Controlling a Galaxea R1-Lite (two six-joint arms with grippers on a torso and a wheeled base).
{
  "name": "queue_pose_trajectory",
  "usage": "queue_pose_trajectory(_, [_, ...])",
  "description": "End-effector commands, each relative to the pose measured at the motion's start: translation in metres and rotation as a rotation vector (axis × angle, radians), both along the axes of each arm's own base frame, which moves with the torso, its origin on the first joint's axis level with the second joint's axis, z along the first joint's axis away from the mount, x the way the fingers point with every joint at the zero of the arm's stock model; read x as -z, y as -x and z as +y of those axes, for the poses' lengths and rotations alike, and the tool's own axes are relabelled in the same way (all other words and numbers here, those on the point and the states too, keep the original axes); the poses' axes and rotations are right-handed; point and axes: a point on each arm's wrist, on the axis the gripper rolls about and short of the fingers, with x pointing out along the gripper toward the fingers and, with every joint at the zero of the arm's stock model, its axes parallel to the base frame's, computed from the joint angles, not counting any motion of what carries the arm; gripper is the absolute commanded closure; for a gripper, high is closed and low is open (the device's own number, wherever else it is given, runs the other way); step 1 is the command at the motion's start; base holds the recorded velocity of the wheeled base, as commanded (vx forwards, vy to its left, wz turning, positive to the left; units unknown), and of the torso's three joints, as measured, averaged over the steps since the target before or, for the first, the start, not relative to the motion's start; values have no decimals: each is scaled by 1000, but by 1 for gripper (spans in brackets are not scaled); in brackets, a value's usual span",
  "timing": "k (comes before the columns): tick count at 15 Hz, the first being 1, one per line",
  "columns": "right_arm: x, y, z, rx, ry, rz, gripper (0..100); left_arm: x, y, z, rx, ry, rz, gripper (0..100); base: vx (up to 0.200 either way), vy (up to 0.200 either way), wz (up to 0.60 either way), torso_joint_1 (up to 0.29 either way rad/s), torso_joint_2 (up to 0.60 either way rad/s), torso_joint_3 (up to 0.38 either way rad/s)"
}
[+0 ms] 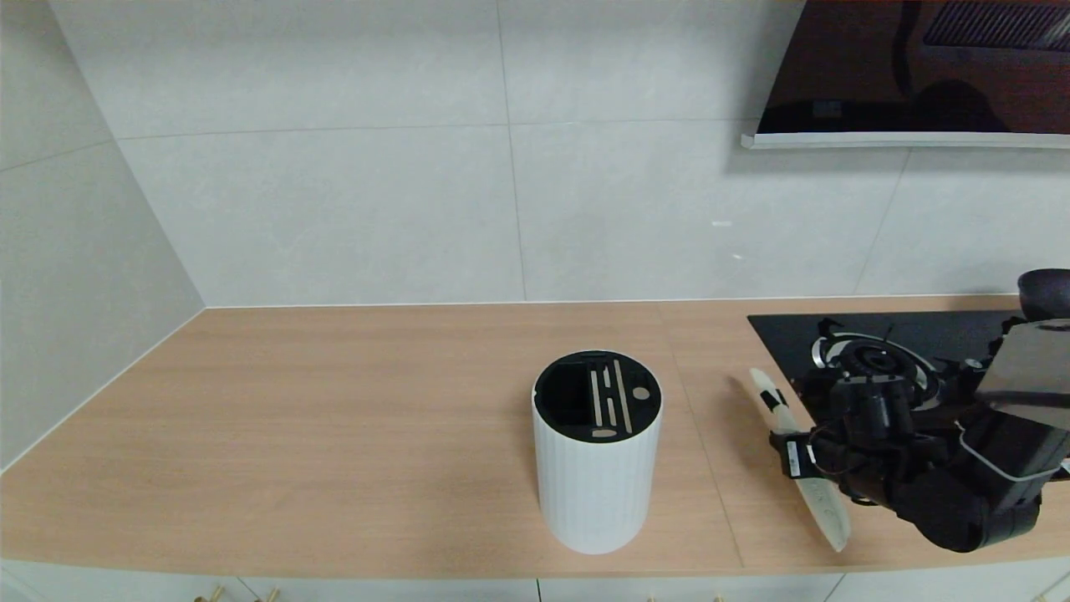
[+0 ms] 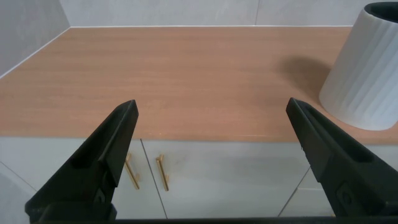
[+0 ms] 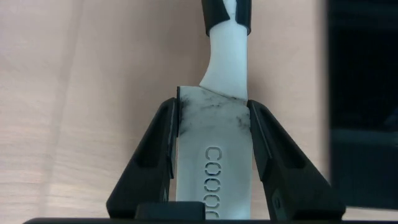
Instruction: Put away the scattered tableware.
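Knife (image 1: 826, 506) with a white, grey-veined blade and a white handle banded in black, seen at the right of the wooden counter (image 1: 334, 418), just left of the black cooktop (image 1: 794, 334). Its handle points toward the far wall and its blade tip toward the near counter edge. The right gripper (image 1: 798, 458) sits over the middle of the knife. In the right wrist view the knife (image 3: 214, 130) runs lengthwise between the two black fingers (image 3: 155, 155). The right gripper (image 3: 214, 104) is narrowed to the width of the blade, with one finger pressed against each long edge close to where blade meets handle. Whether the knife rests on the counter or is raised slightly off it cannot be told. The white ribbed cylindrical holder (image 1: 595, 477) stands upright near the middle of the counter, well apart from the knife on its left; its black top carries several narrow slots and one larger opening. The left gripper (image 2: 211, 106) hangs beyond the near edge of the counter, its fingers (image 2: 106, 155) spread wide with nothing between them. The holder (image 2: 364, 74) lies to its right, and white cabinet fronts with gold handles (image 2: 161, 173) lie below. A dark range hood (image 1: 911, 75) hangs on the tiled wall above the cooktop.
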Motion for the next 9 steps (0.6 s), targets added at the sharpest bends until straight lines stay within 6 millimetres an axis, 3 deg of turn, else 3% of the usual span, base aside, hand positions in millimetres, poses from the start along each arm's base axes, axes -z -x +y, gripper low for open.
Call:
queue_pose_trajectory(1, [-40,13,-2,-3,-20,-108,100,0,0,0,-1,-1,-3,0,0,0,0,0,0,0])
queue_pose_trajectory(2, [-60,27,0,-29,-32,-157,100,-9,3,0,9,5,-35,0,0,0,0,0,0,0])
queue_pose_trajectory(5, [-90,39,8,-59,-47,-248,100,-19,6,-2,93,4,-36,0,0,0,0,0,0,0])
queue_pose_trajectory(6, [-106,46,12,-73,-59,-295,100,-33,5,-3,130,10,-7,0,0,0,0,0,0,0])
queue_pose_trajectory(7, [-123,53,17,-97,-73,-336,100,-62,-2,-4,171,33,20,0,0,0,0,0,0,0])
queue_pose_trajectory(8, [-128,54,20,-107,-77,-346,100,-72,-6,-4,186,39,35,0,0,0,0,0,0,0])
queue_pose_trajectory(9, [-159,60,36,-159,-101,-396,100,-119,-34,-6,264,66,102,0,0,0,0,0,0,0])
